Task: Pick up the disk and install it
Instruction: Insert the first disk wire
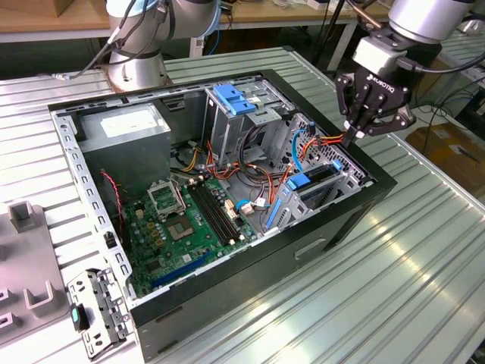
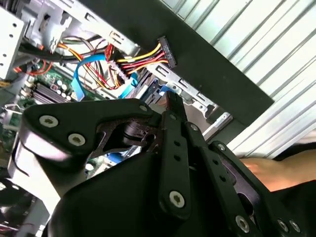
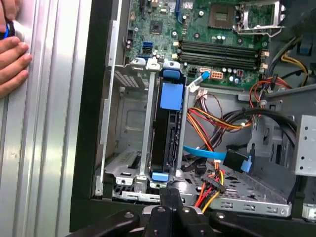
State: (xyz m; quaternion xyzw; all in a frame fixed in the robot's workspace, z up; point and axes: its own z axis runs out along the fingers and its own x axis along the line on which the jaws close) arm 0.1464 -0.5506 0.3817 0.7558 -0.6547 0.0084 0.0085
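Now, gripper (image 1: 353, 136): mine, fingers pressed together, pinching nothing.
Gripper place: over the right wall of the case (image 1: 326, 227) in the exterior view, above the bay (image 3: 126, 123).
Disk (image 3: 165, 136): stands on edge in the bay's slot, between two metal rails, with its blue bracket around it; it is not in my grasp.
Disk from my fingers: straight ahead and lower. In the first wrist view its blue end tab (image 3: 160, 176) sits just beside my tips; touching or just apart, I cannot tell.
Long axis: runs from my tips away toward the board (image 1: 189, 220), in line with my closed fingers.
Progress: as I judge it, the pick-up is done and the disk is slotted; whether it is fully home I cannot tell.
Neighbours: red, yellow and orange cables (image 3: 212, 118) lie just beside the bay, near my tips.
Count: one disk, one gripper, one case, one board, and two cages, namely the bay with the disk and a taller cage (image 1: 235, 102) with a blue top, farther to the exterior view's left.
Person: one hand (image 3: 12, 54) at the table (image 1: 424, 250) outside the case, well apart from the disk.
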